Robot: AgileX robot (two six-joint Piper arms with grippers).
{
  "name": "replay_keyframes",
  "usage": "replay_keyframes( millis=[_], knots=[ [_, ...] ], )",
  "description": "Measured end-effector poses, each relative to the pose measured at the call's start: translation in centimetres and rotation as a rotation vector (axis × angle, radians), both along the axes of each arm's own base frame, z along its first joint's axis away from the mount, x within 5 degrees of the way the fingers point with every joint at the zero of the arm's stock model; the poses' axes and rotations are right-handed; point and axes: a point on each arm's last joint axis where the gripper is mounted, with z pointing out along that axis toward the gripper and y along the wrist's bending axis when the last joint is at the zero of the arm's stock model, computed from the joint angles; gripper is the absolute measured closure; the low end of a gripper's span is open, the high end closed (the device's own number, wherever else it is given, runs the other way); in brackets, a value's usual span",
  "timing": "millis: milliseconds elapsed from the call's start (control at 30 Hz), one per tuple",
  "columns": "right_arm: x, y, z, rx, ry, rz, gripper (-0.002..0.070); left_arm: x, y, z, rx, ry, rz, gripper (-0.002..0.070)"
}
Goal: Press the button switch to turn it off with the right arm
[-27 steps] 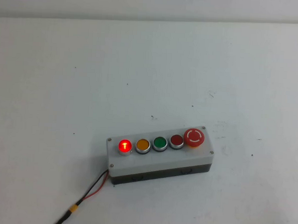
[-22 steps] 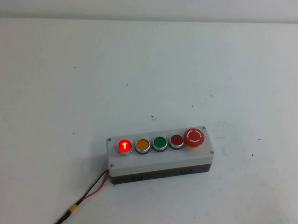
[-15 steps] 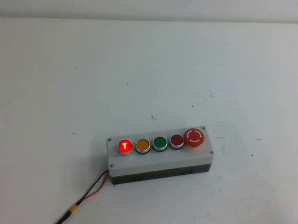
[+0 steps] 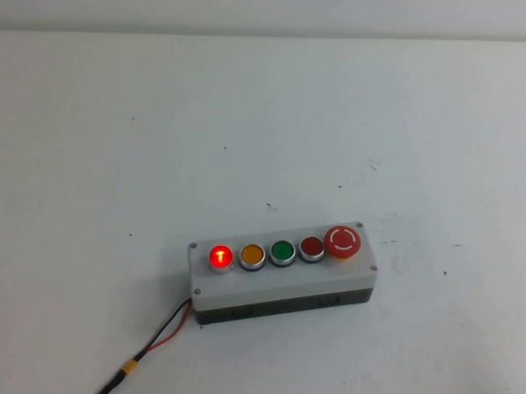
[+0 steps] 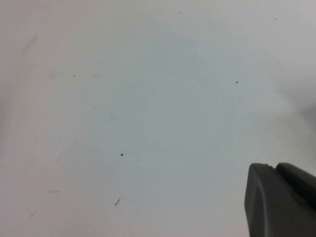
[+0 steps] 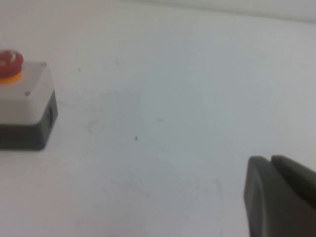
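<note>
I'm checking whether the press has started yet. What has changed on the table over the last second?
Nothing visibly changed. The button switch glows red as before, the button box has not shifted, and neither arm has entered the high view. The right gripper sits off beside the box's mushroom-button end; the left gripper is over bare table.

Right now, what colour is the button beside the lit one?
Amber round button; high view shows it best.
</note>
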Motion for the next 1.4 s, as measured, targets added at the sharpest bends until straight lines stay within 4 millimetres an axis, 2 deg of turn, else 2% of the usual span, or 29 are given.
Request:
replay_keyframes(
  millis=[200, 367, 700, 800, 867, 1000, 1067, 1167, 1300, 1400],
  knots=[
    [0.2, 0.1, 1.4, 0.279, -0.111, -0.031, 0.0692, 0.0, 0.0, 0.0, 0.0, 0.0, 0.0, 0.0677],
    [0.2, 0.1, 2.0, 0.555, -0.128, -0.058, 0.0692, 0.0, 0.0, 0.0, 0.0, 0.0, 0.0, 0.0677],
    [0.2, 0.2, 2.4, 0.73, -0.102, -0.054, 0.0692, 0.0, 0.0, 0.0, 0.0, 0.0, 0.0, 0.0677],
    [-0.1, 1.0, 4.7, 0.728, -0.044, 0.025, 0.0692, 0.0, 0.0, 0.0, 0.0, 0.0, 0.0, 0.0677],
    [0.2, 1.8, 7.0, 0.684, 0.049, 0.087, 0.0692, 0.0, 0.0, 0.0, 0.0, 0.0, 0.0, 0.0677],
    [2.3, 3.4, 10.1, 0.539, 0.399, 0.166, 0.0692, 0.0, 0.0, 0.0, 0.0, 0.0, 0.0, 0.0677],
    [4.1, 3.8, 11.1, 0.435, 0.593, 0.182, 0.0692, 0.0, 0.0, 0.0, 0.0, 0.0, 0.0, 0.0677],
    [7.2, 3.9, 12.1, 0.321, 0.773, 0.174, 0.0692, 0.0, 0.0, 0.0, 0.0, 0.0, 0.0, 0.0677],
    [11.6, 4.6, 12.5, 0.233, 0.9, 0.181, 0.0692, 0.0, 0.0, 0.0, 0.0, 0.0, 0.0, 0.0677],
    [14.7, 6.7, 13.1, 0.153, 0.934, 0.245, 0.0692, 0.0, 0.0, 0.0, 0.0, 0.0, 0.0, 0.0677]
  ],
)
